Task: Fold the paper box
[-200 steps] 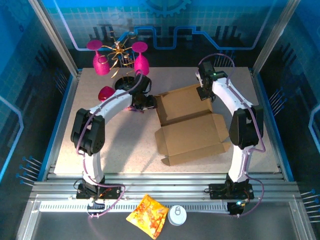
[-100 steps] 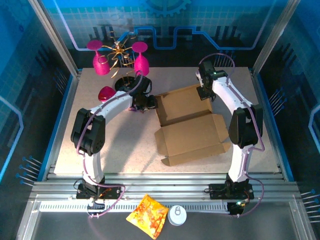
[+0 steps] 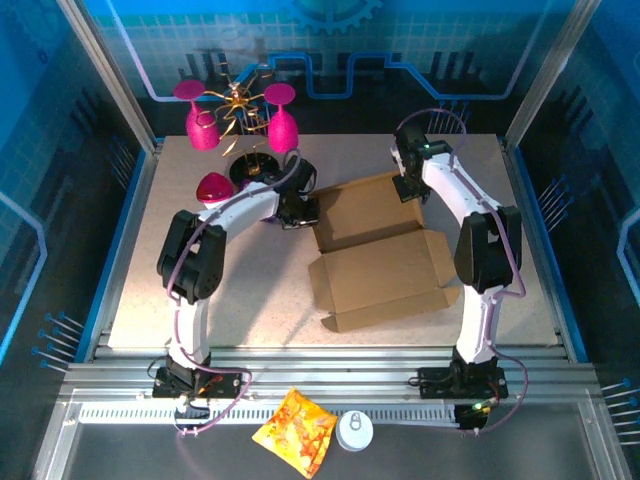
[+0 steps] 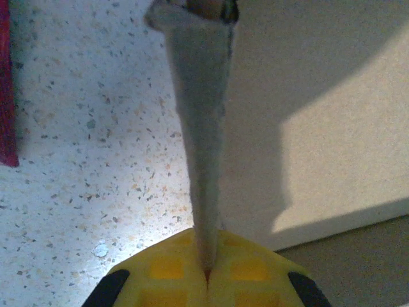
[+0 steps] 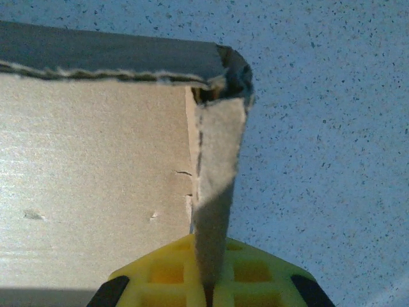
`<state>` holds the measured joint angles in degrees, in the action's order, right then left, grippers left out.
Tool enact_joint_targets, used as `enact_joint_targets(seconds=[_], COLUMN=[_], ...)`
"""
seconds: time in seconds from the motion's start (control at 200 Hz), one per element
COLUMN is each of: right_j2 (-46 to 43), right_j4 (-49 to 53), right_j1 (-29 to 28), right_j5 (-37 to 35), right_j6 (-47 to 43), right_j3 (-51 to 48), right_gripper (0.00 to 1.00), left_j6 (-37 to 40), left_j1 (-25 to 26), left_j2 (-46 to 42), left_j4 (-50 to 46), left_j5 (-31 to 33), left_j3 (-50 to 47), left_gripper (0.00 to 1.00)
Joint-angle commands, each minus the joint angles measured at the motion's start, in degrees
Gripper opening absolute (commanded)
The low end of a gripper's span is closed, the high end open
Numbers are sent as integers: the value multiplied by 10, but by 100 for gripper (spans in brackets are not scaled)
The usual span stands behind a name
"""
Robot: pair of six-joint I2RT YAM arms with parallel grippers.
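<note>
Now the paper box (image 3: pixel 375 250) lies opened out on the table (image 3: pixel 240 300), with its wide lid panel on the near side and the deeper half on the far side. The left claw (image 3: pixel 300 210) is at the far left corner of the box. In the left wrist view it (image 4: pixel 206 265) is clenched on the left flap (image 4: pixel 201 128), a thin strip of cardboard that stands on its edge between the yellow pads. The right claw (image 3: pixel 408 190) is at the far right corner of the box. In the right wrist view it (image 5: pixel 208 278) is clenched in the same way on the right flap (image 5: pixel 217 192), just beside the corner where this flap meets the far wall of the box.

The step in hand seems to be the straightening of the box by its two side walls, one in each claw. The next move probably needs both arms to turn the box straight together, gently, so that the cardboard does not tear or slip out.
</note>
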<state>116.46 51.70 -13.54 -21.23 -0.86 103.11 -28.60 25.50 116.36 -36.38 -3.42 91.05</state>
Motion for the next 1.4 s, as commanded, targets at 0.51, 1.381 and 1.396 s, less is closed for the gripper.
enact_joint_targets(seconds=[0.51,1.381,1.396], right_j2=[38,-13,-13], right_j4=[24,26,25], right_j1=[-38,22,21], right_j5=[-85,101,99], right_j6=[-15,47,48], right_j3=[37,-77,-80], right_gripper=[0,50,49], left_j6=[-3,1,1], left_j1=[25,25,25], left_j2=[48,68,69], left_j4=[-141,-162,-162], left_j5=[94,108,108], left_j3=[109,145,146], left_gripper=[0,0,0])
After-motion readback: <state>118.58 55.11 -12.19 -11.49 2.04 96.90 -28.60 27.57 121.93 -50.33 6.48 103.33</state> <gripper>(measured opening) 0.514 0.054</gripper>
